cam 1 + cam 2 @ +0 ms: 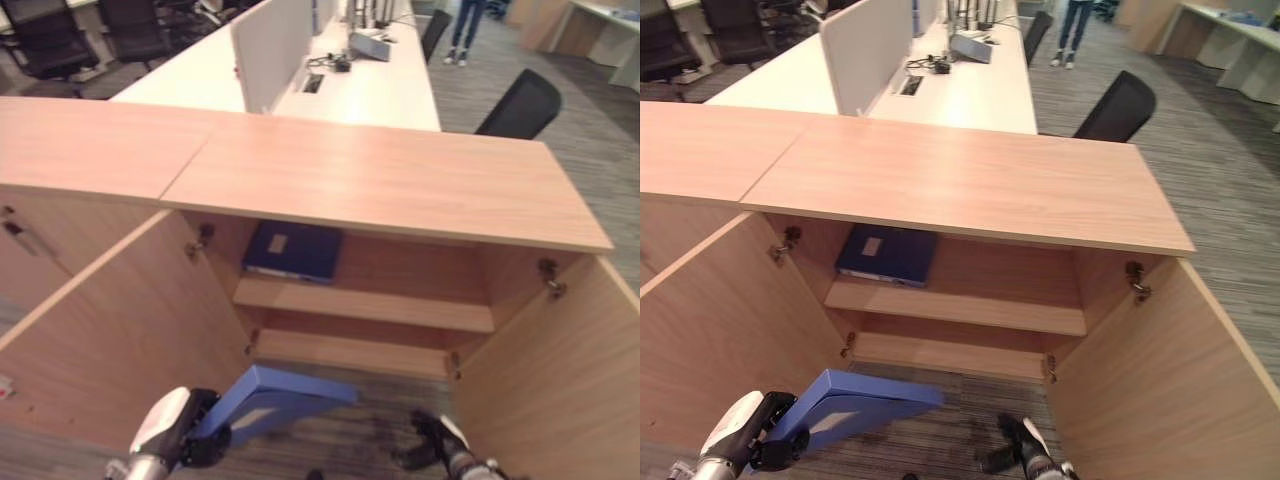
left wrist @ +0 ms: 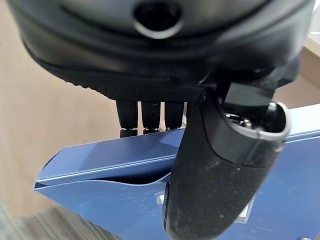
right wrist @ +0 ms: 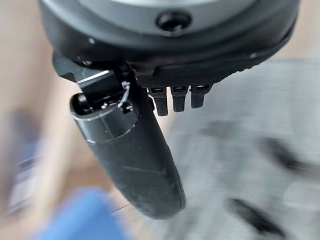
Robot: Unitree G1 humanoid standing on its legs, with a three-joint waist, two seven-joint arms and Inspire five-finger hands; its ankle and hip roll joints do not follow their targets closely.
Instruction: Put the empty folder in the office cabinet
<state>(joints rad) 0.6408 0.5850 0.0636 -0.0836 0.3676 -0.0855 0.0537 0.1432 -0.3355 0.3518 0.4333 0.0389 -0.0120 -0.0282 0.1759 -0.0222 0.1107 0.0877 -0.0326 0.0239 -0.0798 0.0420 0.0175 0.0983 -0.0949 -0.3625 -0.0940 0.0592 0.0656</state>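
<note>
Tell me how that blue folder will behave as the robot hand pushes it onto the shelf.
The blue folder probably stays stiff: it juts flat from the left robot hand without sagging. Empty, it is likely light. Its covers gape, so they may splay or catch the shelf edge.

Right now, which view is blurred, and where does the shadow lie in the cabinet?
Right wrist view: the carpet and blue folder behind the right hand are smeared. Left eye view: the cabinet top shades the shelf and dark folder.
</note>
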